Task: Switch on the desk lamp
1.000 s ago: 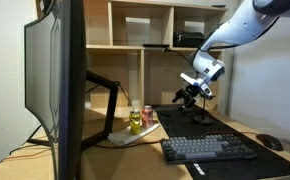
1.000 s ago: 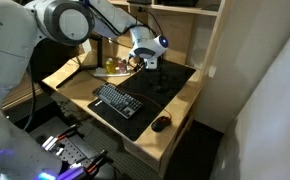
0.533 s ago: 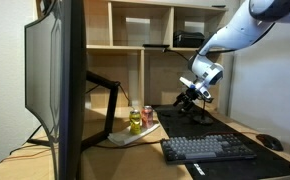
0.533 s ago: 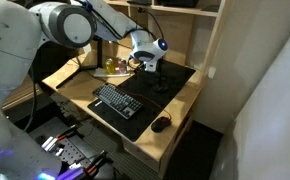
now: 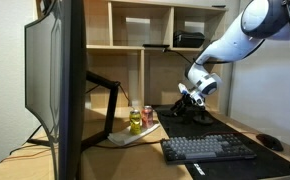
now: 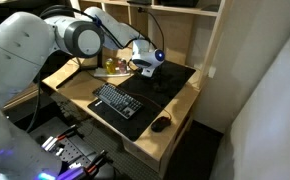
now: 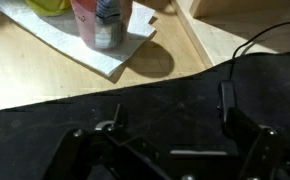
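My gripper (image 5: 188,99) hangs low over the back of the black desk mat (image 5: 235,130), and it also shows in an exterior view (image 6: 145,70). In the wrist view its two dark fingers (image 7: 173,108) stand apart with only mat between them, so it is open and empty. A small dark form (image 5: 198,112) stands just under and beside the gripper. It may be the desk lamp, but it blends into the mat and I cannot make out a stem or head. A thin pale bar (image 7: 198,153) lies low in the wrist view.
A large monitor (image 5: 60,90) on a thick black arm (image 5: 105,95) fills the near side. A can (image 5: 135,115) and a yellow item stand on white paper (image 7: 105,55). A keyboard (image 5: 207,148) and mouse (image 5: 272,142) lie in front. A black box (image 5: 188,40) sits on the shelf.
The gripper has come down and slightly toward the monitor side, closer to the mat. The arm's elbow has swung outward. Nothing on the desk has moved.
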Controlling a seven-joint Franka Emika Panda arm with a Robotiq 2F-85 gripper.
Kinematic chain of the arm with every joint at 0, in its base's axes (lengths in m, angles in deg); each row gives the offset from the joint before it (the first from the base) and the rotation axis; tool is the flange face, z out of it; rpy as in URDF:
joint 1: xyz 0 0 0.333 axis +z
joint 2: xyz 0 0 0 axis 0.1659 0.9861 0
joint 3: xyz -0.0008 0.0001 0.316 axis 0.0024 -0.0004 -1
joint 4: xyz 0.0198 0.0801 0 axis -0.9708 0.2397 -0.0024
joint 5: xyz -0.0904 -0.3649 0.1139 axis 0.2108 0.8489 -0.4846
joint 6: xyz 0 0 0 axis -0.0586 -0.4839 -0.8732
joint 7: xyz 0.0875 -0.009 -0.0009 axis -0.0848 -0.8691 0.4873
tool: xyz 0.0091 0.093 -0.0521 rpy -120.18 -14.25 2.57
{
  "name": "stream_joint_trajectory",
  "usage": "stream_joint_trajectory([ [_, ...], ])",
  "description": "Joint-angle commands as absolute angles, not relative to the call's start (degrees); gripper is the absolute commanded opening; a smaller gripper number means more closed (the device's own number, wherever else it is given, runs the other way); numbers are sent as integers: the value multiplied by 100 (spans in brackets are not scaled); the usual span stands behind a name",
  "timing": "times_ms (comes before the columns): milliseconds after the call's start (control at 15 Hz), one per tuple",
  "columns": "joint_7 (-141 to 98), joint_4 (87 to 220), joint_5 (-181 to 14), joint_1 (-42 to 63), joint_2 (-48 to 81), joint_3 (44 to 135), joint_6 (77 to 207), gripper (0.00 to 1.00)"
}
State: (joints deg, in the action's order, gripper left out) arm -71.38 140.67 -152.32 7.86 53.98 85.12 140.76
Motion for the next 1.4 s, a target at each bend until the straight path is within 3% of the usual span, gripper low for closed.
stream_joint_trajectory([
  [0,-7156,14051,-15203,770,5407,8498,14071,100],
  [600,-6444,13342,-17021,661,6085,7987,15121,100],
  [1333,-6882,13210,-16013,745,6232,8352,14741,100],
])
